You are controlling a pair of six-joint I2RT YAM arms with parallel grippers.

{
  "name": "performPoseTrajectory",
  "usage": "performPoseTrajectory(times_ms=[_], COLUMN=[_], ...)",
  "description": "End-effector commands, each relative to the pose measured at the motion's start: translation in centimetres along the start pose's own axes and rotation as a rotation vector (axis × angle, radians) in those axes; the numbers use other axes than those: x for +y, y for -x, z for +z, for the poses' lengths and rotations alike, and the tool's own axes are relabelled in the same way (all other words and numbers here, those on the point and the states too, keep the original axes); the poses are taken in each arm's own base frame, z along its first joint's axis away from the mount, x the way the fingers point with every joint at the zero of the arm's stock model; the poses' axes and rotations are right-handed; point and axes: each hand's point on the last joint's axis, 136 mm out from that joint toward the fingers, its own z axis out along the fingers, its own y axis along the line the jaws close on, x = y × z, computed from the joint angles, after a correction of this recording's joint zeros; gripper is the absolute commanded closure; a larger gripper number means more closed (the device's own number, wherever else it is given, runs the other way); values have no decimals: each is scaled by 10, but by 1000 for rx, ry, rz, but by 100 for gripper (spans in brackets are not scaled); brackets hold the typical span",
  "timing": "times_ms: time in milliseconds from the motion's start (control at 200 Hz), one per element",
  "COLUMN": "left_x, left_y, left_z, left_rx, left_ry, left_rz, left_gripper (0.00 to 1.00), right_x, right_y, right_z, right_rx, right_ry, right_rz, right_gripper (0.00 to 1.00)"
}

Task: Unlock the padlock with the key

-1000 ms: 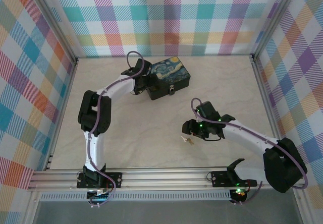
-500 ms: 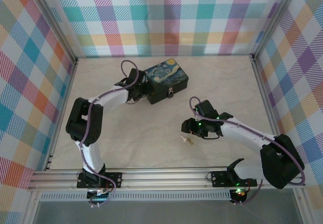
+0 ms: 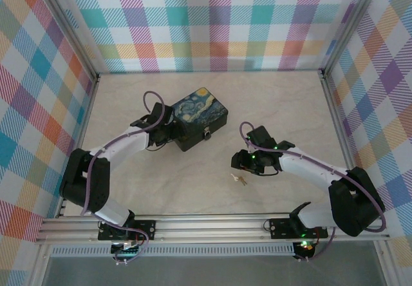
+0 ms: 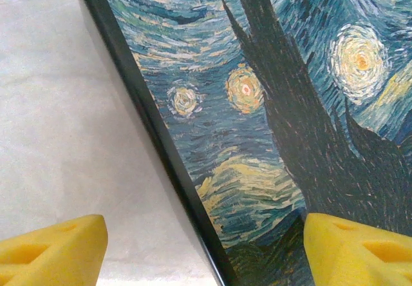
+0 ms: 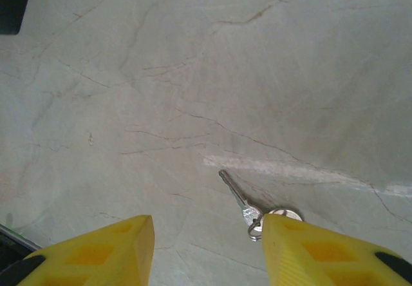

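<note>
While my left gripper (image 4: 205,241) straddles the blue box's (image 4: 270,118) edge, open, near the padlock (image 3: 207,133), my right gripper (image 5: 207,234) hovers open, the key (image 5: 248,203) lying loose between its fingers (image 5: 309,254). Next I must centre and pinch it.

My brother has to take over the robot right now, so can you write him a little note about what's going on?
Left gripper: open, straddling one edge of the blue box, one finger over the lid, one over the table.
Right gripper: open, empty, hovering over the key, which lies flat on the table.
Padlock: on the box's front latch.
Done: box dragged toward the front left.
Left: pick up key, insert it, turn.
</note>
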Motion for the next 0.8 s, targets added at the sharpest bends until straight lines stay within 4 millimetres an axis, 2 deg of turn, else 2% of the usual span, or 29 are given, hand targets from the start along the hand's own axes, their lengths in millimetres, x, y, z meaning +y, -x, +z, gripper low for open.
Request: performPoseTrajectory(times_ms=[0,145,265,345,425,540,645,795], left_x=[55,48,32,18,3,-16,-27,-36], left_y=[-41,-26,-5,-2,-12,-36,-53,-63], left_z=[-3,-21,-49,-62,-67,-64,-62,-64], left_rx=[137,106,48,38,48,79,89,86], left_ry=[169,150,117,97,79,54,40,22], left_rz=[20,37,42,70,114,149,166,185], left_gripper=[21,18,15,14,14,14,14,13], right_x=[-12,-13,-16,-16,-19,-25,-25,-24], right_y=[-16,-20,-20,-20,-20,-19,-19,-22], right_z=[4,10,15,17,21,23,22,24], right_rx=[58,77,85,85,92,98,98,118], right_ry=[-25,-21,-39,-48,-78,-129,-148,-191], right_rz=[-7,-7,-6,-16,-31,-39,-56,-105], right_gripper=[53,57,59,59,60,60,60,59])
